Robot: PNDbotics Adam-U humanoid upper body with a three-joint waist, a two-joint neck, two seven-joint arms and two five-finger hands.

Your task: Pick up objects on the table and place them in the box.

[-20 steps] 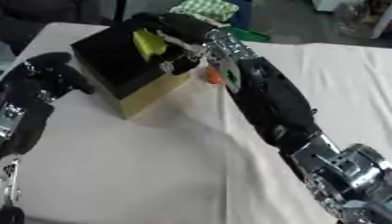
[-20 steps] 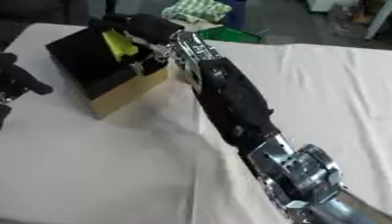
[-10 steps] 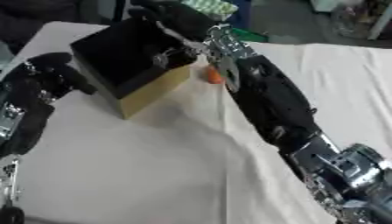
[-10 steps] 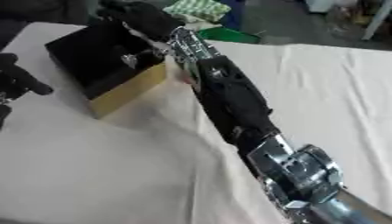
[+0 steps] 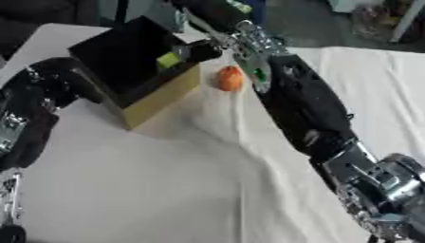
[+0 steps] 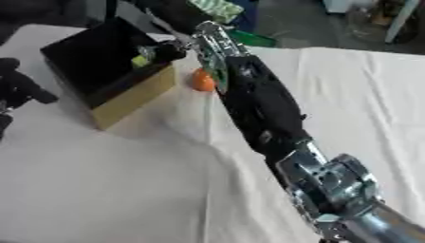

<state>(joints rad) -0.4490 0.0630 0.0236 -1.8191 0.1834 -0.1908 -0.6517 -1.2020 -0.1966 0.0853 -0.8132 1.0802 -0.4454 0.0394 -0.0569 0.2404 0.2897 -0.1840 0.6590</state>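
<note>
Here, the holdings as they lie:

Counter: covered in a pale cloth [image 5: 166,180], creased towards the middle, carrying the box and the orange object.

Box: open-topped, black inside, tan cardboard on its outer wall [image 5: 162,97]; stands at the far left of the counter, turned corner-on to the camera.

Yellow-green object: small, blocky [image 5: 169,60]; sits at the box's right rim, just inside the opening, touching the dark fingertips of the right robot hand.

Orange object: small and rounded [image 5: 230,78]; lies on the cloth just beside the box's right wall, between the box and the right forearm, apart from both hands.

Right robot hand: [image 5: 202,50] reaches from the lower right across the counter to the box's rim; its fingers are at the yellow-green object, but whether they are curled round it or straight cannot be told.

Left robot hand: [image 5: 46,85] dark, at the left edge beside the box's left wall; fingers bunched, though how far closed cannot be told; nothing seen in it.

Green striped cloth: [image 6: 217,9] beyond the far edge behind the box.
</note>
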